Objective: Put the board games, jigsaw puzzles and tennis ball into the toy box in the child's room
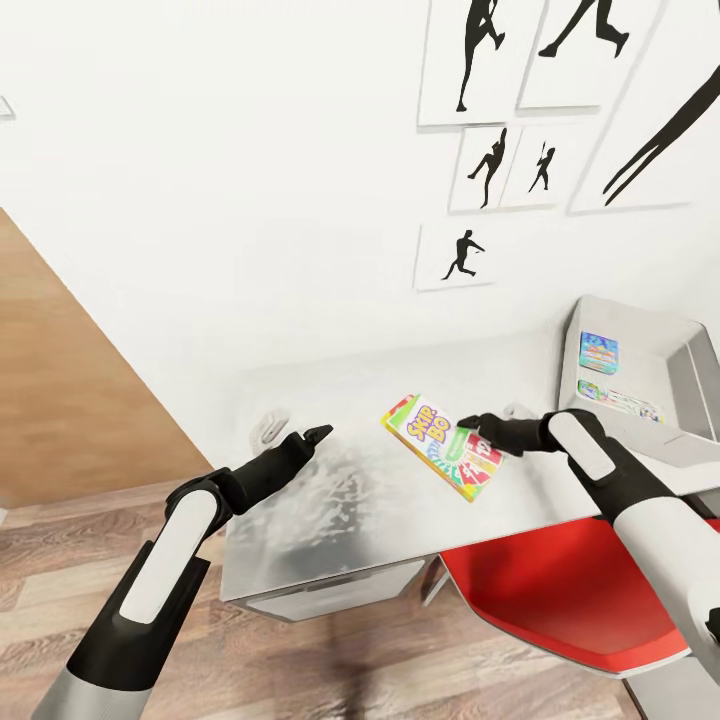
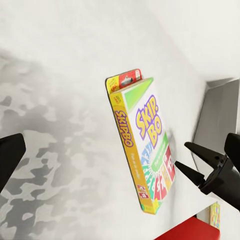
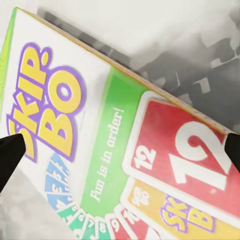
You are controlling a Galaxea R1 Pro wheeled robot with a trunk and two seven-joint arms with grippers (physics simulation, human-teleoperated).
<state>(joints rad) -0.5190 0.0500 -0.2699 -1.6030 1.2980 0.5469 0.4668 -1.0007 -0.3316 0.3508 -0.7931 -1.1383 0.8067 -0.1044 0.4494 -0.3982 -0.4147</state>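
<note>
While the SKIP-BO box (image 1: 445,446) lies flat on the table (image 1: 330,500), outside the toy box (image 1: 690,375) already holding two printed boxes, the right gripper (image 1: 468,428) hovers open at its edge, left gripper (image 1: 318,432) idle, grip unreadable.

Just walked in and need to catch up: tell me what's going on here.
The robot is tidying toys into the toy box on the table. Its right gripper is at the edge of the SKIP-BO box, jaws open, with no grip on it visible. The left gripper hovers open over the tabletop. A blue game box and a jigsaw puzzle already lie in the bin.
</note>
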